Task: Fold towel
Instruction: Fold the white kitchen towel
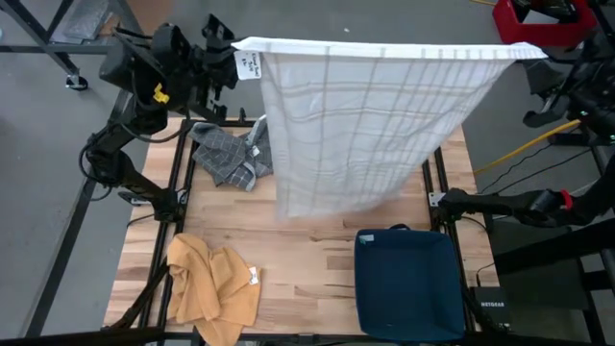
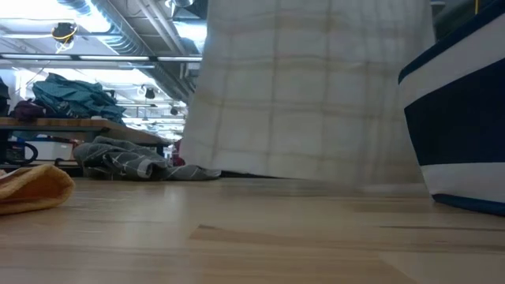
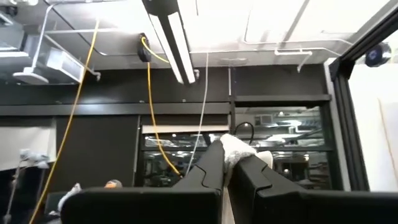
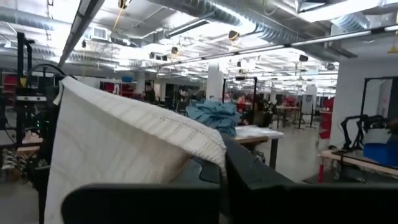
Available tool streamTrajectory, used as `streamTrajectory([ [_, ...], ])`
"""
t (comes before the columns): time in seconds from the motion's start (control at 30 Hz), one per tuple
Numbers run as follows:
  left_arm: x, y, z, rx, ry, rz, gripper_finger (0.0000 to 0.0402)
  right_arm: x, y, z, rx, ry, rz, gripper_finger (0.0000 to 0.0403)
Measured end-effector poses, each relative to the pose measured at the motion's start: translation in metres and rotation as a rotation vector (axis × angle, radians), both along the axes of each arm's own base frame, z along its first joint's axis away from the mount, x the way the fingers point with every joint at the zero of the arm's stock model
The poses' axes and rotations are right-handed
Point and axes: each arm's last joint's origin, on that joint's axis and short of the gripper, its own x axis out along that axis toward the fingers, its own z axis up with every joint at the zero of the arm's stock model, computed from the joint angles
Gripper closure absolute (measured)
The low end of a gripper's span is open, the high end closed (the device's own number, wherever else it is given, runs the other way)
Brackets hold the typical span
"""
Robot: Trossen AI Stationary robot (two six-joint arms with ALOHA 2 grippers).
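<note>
High view shows the white towel [image 1: 370, 125] stretched in the air above the table [image 1: 307, 250], each top corner pinched by a closed gripper: the left gripper [image 1: 233, 50] and the right gripper [image 1: 538, 53]. Its lower edge hangs down to the wood. A grey cloth [image 1: 229, 154], a yellow cloth [image 1: 211, 288] and a blue bin [image 1: 408, 284] lie on the table.

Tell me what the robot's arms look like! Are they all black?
Mostly, yes. The left arm is dark and chunky, made of jointed sections, with a small yellow tag near its wrist and black cables looping off it. The right arm is dark too, with a red band near one joint. Each pincer has two flat, dark, angular fingers, seen close up in the wrist views.
</note>
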Motion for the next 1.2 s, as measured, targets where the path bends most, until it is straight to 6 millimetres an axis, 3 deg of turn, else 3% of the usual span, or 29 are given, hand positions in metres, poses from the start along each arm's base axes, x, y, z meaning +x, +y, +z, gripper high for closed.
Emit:
streamTrajectory([
  [0.1,-0.002,0.0,-0.001,-0.007,0.023,0.014,0.0401,0.0,0.0,-0.002,0.025,0.007,0.002,0.0402],
  [0.27,0.001,0.004,-0.014,-0.038,0.205,0.173,0.0401,0.003,-0.004,-0.017,0.125,0.13,-0.02,0.0402],
  [0.53,0.013,0.015,-0.034,0.007,0.424,0.524,0.0401,0.007,-0.021,-0.033,0.188,0.349,-0.331,0.0402],
  [0.73,0.018,0.026,-0.038,0.061,0.493,0.725,0.0401,0.035,-0.055,-0.041,0.161,0.509,-0.398,0.0402],
  [1.0,0.03,0.051,-0.051,0.096,0.616,0.867,0.0401,0.085,-0.114,-0.075,0.221,0.82,-0.458,0.0402],
  [1.2,0.039,0.079,-0.066,0.06,0.723,0.933,0.0401,0.103,-0.141,-0.086,0.196,0.927,-0.598,0.0402],
])
